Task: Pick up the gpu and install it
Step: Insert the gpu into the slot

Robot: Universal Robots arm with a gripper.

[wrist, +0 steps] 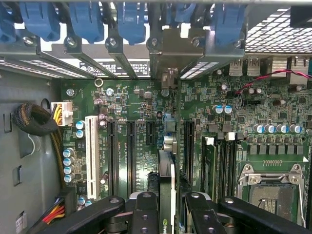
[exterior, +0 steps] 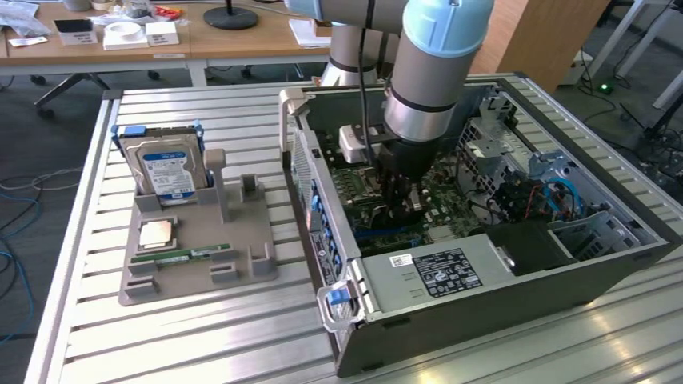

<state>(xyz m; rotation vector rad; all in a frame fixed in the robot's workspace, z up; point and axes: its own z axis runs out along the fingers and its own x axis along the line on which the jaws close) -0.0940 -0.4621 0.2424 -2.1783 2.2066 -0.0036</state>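
While the tool (wrist: 166, 207) lets go of the gpu (wrist: 166, 185) edge-on over the motherboard (wrist: 273, 107) — its print reads "NVIDIA".

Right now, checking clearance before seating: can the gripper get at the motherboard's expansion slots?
Probably yes. The gripper, letting go of the gpu, is inside the open case facing the expansion slots; the cable bundle sits off to one side.
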